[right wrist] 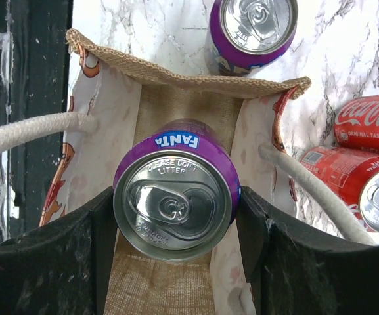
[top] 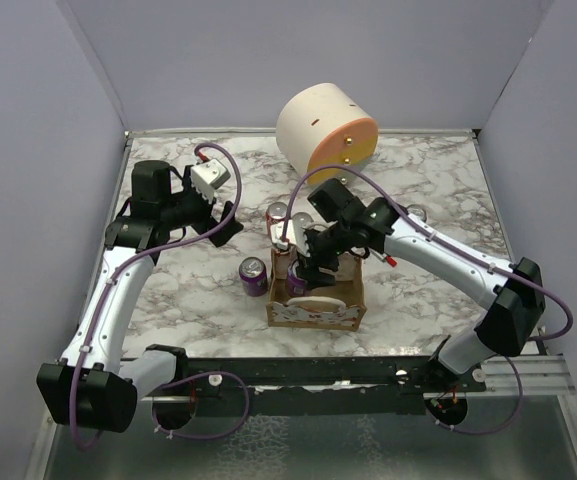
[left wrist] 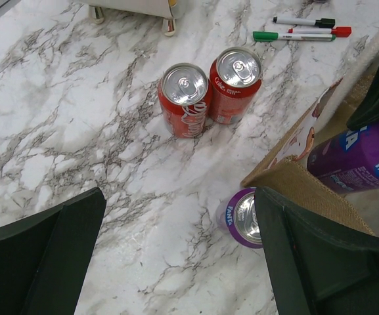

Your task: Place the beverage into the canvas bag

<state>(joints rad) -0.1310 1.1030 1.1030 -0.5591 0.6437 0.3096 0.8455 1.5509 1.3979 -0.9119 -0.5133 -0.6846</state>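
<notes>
The right gripper (top: 305, 262) has its jaws partway closed on the sides of a purple Fanta can (right wrist: 174, 197), whose body reaches down into the open mouth of the canvas bag (right wrist: 176, 79). The can's lower end is hidden, so I cannot tell whether it touches the bag's floor. From above, the gripper covers most of this can. The bag stands near the middle of the table's front edge, with a second purple can (top: 254, 275) upright on the marble at its 10 o'clock. Two red Coca-Cola cans (left wrist: 209, 95) stand touching at its 11 o'clock, and the round drawer box (top: 326, 125) sits at 12 o'clock. The left gripper (left wrist: 179, 203) hangs farther out at 10 o'clock, jaws spread wide and empty. One of its fingers partly hides the second purple can. Markers (left wrist: 301, 31) lie near that view's top edge.
</notes>
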